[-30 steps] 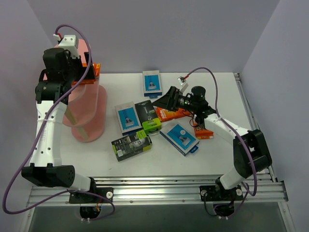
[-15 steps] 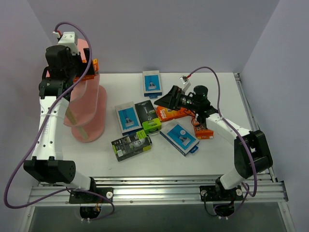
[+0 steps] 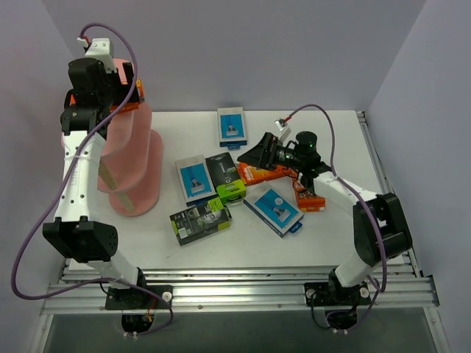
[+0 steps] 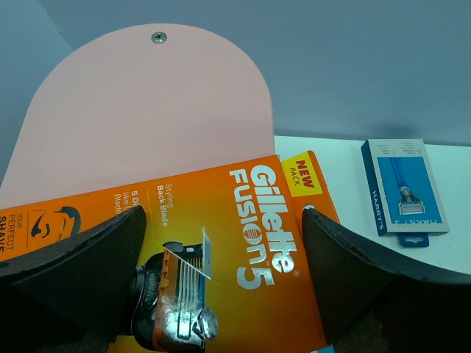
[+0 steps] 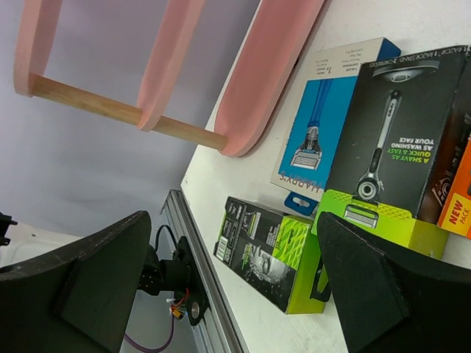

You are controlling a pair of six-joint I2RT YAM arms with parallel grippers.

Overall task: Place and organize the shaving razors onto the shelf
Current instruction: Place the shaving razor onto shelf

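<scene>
Below the right pincer (image 3: 255, 153), a crowded pile; in the left pincer (image 4: 224, 217), a pack hanging past an edge.
The right pincer hung spread and empty over the worktop (image 3: 331, 235). Black-and-lime packs (image 5: 383, 140) and a blue pack (image 5: 324, 118) lay edge to edge beneath its tips, so closing there would likely have shoved a neighbour or caught two at once. Farther off, the left pincer stood spread wide at the top of the shelf (image 3: 136, 169). Its tips were on either side of an orange pack (image 4: 243, 257), which was held between them and moving along with them. The pack sat skewed, its right corner past the board's rim.
</scene>
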